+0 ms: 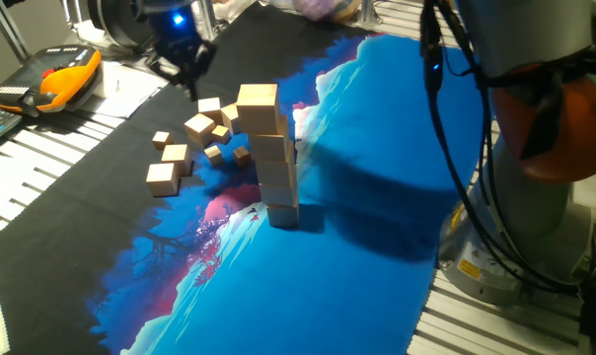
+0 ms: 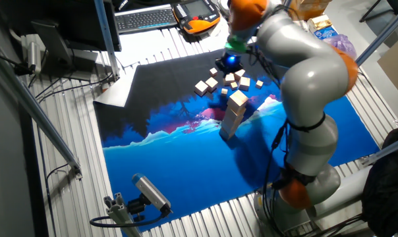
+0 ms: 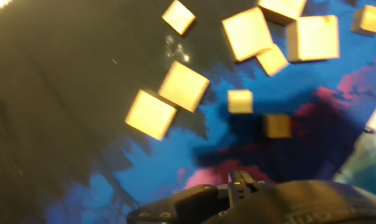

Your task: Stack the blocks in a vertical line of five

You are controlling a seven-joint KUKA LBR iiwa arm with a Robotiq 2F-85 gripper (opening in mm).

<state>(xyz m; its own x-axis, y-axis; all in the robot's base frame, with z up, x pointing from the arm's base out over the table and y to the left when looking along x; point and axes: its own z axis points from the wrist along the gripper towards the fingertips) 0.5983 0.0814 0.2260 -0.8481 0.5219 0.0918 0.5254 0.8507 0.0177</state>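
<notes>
Slatted metal table [image 2: 74, 178], blue-black printed mat [image 2: 186, 171], keyboard [image 2: 145, 18].

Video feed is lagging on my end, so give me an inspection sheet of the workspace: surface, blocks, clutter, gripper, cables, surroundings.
Surface: blue and black printed mat on a slatted table.
Job's things: stack of blocks upright, about five high; loose blocks scattered beside it.
Clutter: nothing seen on the mat besides blocks.
Gripper: gripper above the loose blocks, away from the stack; jaws shut.
Cables: black cables hang along the arm.
Surroundings: orange pendant, keyboard.
</notes>
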